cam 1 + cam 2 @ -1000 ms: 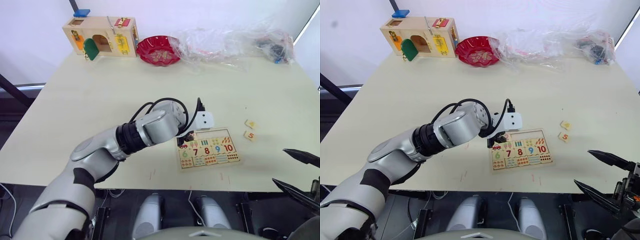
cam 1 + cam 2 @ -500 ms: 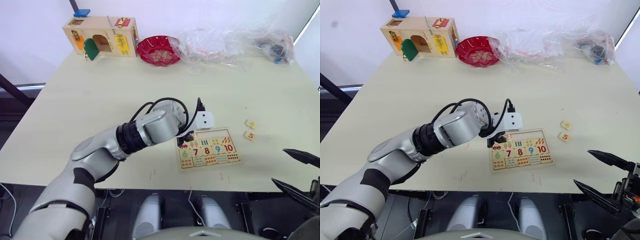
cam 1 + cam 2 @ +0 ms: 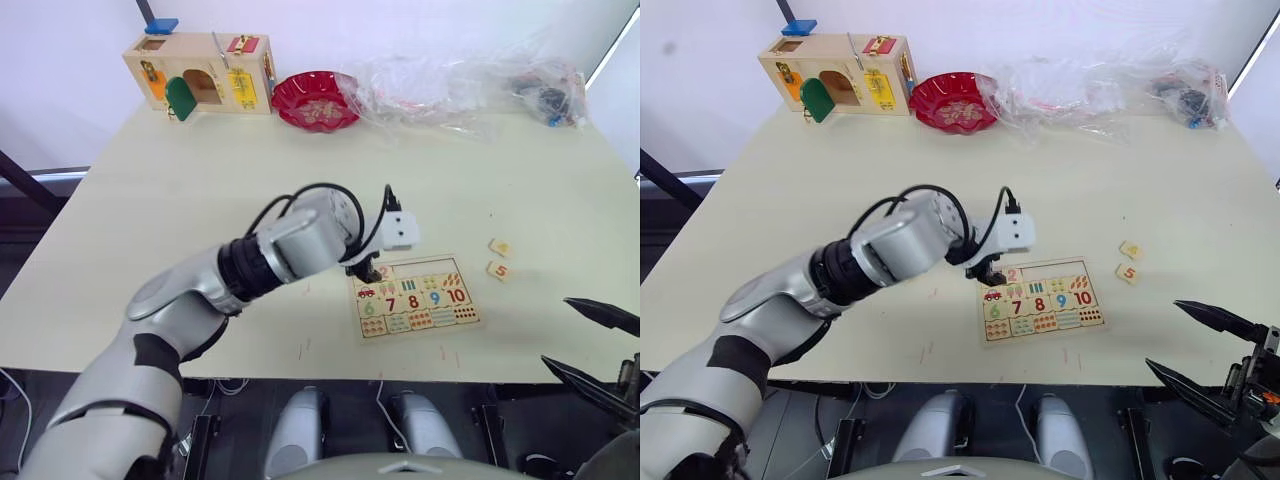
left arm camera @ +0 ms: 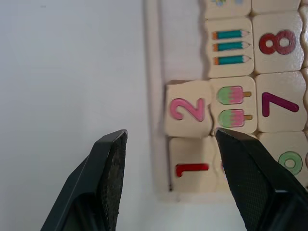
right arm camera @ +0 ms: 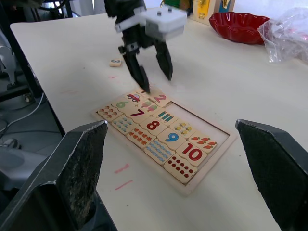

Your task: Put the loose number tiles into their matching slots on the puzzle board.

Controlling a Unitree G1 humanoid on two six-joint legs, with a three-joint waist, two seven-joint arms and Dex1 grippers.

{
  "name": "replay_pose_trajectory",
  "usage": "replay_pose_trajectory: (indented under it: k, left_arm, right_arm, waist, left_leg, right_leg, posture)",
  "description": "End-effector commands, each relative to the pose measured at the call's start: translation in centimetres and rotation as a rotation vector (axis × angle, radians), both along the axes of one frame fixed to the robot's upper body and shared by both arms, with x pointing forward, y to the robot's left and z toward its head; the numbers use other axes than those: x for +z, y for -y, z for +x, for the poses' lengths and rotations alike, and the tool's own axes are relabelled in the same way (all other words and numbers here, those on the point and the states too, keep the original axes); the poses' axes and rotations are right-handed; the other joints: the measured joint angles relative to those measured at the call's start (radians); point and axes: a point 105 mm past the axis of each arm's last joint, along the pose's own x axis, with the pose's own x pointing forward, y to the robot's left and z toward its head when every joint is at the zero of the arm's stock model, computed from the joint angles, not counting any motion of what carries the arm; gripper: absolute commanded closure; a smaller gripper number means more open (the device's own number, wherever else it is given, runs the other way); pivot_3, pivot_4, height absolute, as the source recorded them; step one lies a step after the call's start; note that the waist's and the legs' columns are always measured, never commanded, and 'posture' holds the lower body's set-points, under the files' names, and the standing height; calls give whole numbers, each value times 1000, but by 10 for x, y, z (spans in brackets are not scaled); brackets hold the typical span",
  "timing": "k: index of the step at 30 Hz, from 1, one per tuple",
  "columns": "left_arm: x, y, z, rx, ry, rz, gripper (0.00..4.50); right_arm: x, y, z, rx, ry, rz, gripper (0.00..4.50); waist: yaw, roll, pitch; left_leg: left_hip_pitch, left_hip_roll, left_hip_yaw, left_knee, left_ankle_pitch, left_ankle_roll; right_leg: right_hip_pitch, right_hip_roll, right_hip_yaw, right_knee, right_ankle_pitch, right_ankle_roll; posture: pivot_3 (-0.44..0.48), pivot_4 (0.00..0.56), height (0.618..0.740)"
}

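The left gripper point(image 4: 168, 144) hangs spread over the flat pale-wood puzzle board point(image 3: 470, 322), near the table's front edge. The pink 2 tile point(image 4: 187, 109) sits crooked. The right gripper point(image 5: 171, 163) is spread wide.

The left gripper point(image 4: 168, 180) is lifting off the puzzle board point(image 3: 470, 322), its white wrist block now sitting higher and a little further back than a moment ago, with the forearm swinging up with it. The pink 2 tile point(image 4: 188, 110) is now showing uncovered in the board's top row beside the red 1 tile point(image 4: 192, 166), lying slightly askew between the spread black fingers point(image 4: 109, 163)
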Motion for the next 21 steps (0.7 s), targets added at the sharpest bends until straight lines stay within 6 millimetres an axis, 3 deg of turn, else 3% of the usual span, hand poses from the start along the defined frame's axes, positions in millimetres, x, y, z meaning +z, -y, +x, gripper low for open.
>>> replay_pose_trajectory:
  k: [1,7,9,11,17,21]
  left_arm:
    - [45,-2,1,-103,31,-117,1402]
    - [64,-13,15,-210,50,-318,1402]
    - [55,-20,22,-274,53,-331,1402]
    - [42,-27,18,-322,-52,-332,1402]
    - [25,-21,26,-445,-22,-383,1402]
    - [8,-22,29,-478,-48,-363,2924]
  right_arm:
    - [4,-3,0,16,31,-6,0]
    - [5,-1,1,17,34,-7,0]
    - [6,0,1,17,32,-9,0]
    - [6,1,1,18,30,-11,0]
    - [6,1,2,25,26,-10,0]
    - [6,0,3,29,25,-9,0]
  waist:
    - [0,0,0]
    - [1,1,0]
    - [1,1,0]
    - [0,1,0]
    - [3,1,0]
    - [0,0,0]
  left_leg:
    - [0,0,0,0,0,0]
    - [0,0,1,0,0,0]
    - [0,0,0,0,0,0]
    - [0,0,1,0,0,0]
    - [-1,0,1,1,0,0]
    - [-1,0,1,1,0,0]
  right_leg:
    - [0,0,0,0,0,0]
    - [0,0,0,0,0,0]
    - [0,0,0,0,0,0]
    - [0,0,0,0,0,0]
    - [0,0,0,-1,0,0]
    - [0,0,0,-1,1,1]
  posture:
    - [0,150,740]
    - [0,150,740]
    - [0,150,740]
    - [0,150,740]
    - [0,150,740]
    - [0,150,740]
